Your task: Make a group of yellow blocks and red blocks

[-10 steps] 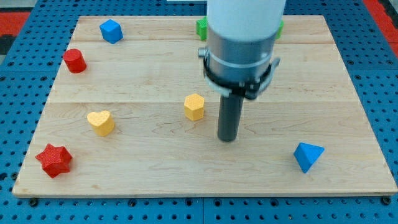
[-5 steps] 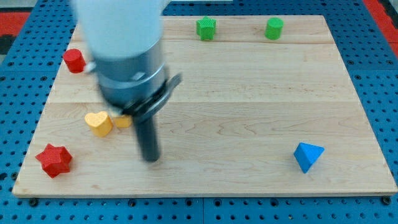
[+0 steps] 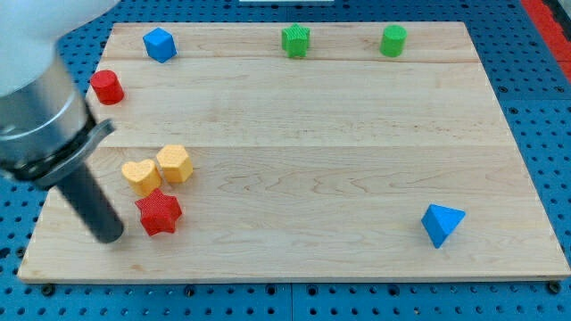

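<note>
Blue pegboard dotted with small holes surrounds a pale wooden board [image 3: 357, 134] with visible grain and plank seams running across it. Toward eight o'clock from the board's middle, three faceted plastic blocks sit bunched together: a yellow heart block [image 3: 141, 176], a yellow hexagonal block [image 3: 174, 163] touching it at its two o'clock side, and a red star block [image 3: 159, 212] pressed against the heart's lower edge, at about five o'clock from it. A red cylinder block [image 3: 106, 86] stands well apart from that cluster, up toward the view's top left near the board's edge. At eleven o'clock of the board lies a blue cube-like block [image 3: 158, 44]; along the top edge are a green ridged block [image 3: 295, 40], its exact shape hard to make out, and a green cylinder block [image 3: 393, 40]. A blue wedge-shaped block [image 3: 442, 223] rests alone at four o'clock. The arm, a blurred white and grey metal body with a dark collar, fills the view's left side, and its smooth dark rod slants down to my tip [image 3: 109, 237], which sits on the wood just beside the red star at its eight o'clock, not visibly touching it. It carries no hand or jaws, so nothing is grasped.
</note>
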Available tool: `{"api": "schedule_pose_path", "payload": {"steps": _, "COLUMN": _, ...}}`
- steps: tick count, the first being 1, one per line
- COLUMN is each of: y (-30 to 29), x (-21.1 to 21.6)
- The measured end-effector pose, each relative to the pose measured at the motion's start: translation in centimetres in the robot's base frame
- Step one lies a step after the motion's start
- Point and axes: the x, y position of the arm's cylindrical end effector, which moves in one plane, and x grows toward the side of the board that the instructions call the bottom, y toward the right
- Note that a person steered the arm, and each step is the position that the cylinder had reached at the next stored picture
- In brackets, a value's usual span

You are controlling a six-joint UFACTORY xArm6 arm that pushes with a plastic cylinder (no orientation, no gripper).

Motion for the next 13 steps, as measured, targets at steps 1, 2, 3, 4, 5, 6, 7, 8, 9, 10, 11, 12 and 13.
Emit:
{"api": "schedule_pose_path", "payload": {"steps": 1, "y": 5.0, "x": 0.4}}
{"api": "schedule_pose_path", "payload": {"steps": 2, "y": 5.8, "x": -2.1}}
{"api": "schedule_pose_path", "payload": {"steps": 3, "y": 5.7, "x": -5.6}}
{"api": "schedule_pose_path", "payload": {"steps": 4, "y": 12.6, "x": -3.1}}
{"api": "schedule_pose_path", "payload": {"steps": 5, "y": 17.4, "x": -12.0}}
{"api": "schedule_pose_path", "payload": {"steps": 6, "y": 13.4, "x": -22.0}}
{"api": "schedule_pose_path", "payload": {"steps": 7, "y": 4.2, "x": -29.0}}
{"api": "schedule_pose_path", "payload": {"steps": 8, "y": -3.5, "x": -28.7}}
{"api": "schedule_pose_path", "payload": {"steps": 9, "y": -8.3, "x": -29.0}}
{"api": "schedule_pose_path", "payload": {"steps": 10, "y": -3.7, "x": -21.6}}
{"api": "schedule_pose_path", "payload": {"steps": 11, "y": 3.0, "x": -15.4}}
{"api": "schedule_pose_path", "payload": {"steps": 12, "y": 3.4, "x": -15.6}}
{"api": "schedule_pose_path", "payload": {"steps": 13, "y": 6.2, "x": -21.0}}
